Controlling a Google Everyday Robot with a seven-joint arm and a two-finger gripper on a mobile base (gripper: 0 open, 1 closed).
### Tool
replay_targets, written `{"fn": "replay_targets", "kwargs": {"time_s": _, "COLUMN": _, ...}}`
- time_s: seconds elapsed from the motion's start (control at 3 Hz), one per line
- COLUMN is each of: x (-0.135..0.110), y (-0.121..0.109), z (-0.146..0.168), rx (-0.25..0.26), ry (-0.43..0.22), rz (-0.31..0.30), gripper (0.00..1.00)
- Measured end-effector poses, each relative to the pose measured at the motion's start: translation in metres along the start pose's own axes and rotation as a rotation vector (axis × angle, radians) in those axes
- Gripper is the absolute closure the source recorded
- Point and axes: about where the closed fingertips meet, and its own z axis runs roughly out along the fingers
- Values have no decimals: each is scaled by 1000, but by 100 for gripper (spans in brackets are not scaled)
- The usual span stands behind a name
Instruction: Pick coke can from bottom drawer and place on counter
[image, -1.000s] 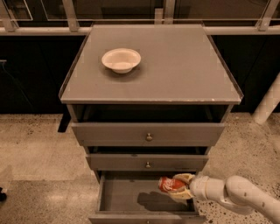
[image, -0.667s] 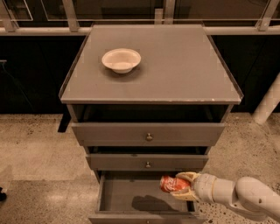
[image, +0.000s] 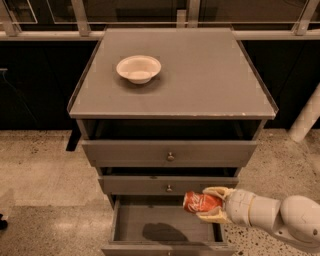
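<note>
The coke can (image: 201, 202), red with white lettering, lies on its side in my gripper (image: 212, 204), held in the air above the right part of the open bottom drawer (image: 165, 225). The gripper's cream fingers (image: 218, 192) close on the can from above and below. My arm comes in from the lower right. The can's shadow falls on the drawer floor. The counter (image: 200, 75) is the flat grey top of the cabinet, well above the can.
A white bowl (image: 139, 68) sits on the counter's left rear part. Two knobbed grey drawers (image: 170, 156) sit above the bottom drawer, slightly pulled out. A railing runs behind the cabinet. A white post (image: 306, 117) stands at the right. Speckled floor surrounds the cabinet.
The gripper has lifted the coke can a little higher out of the bottom drawer, up towards the middle drawer's front. The arm has drawn back slightly to the right.
</note>
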Motion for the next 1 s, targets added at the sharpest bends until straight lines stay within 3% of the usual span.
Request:
{"fn": "replay_targets", "kwargs": {"time_s": 0.67, "x": -8, "y": -6, "z": -6, "rx": -12, "ry": 7, "rz": 20, "gripper": 100}}
{"fn": "replay_targets", "kwargs": {"time_s": 1.0, "x": -42, "y": -19, "z": -28, "rx": 13, "ry": 27, "rz": -5, "gripper": 100}}
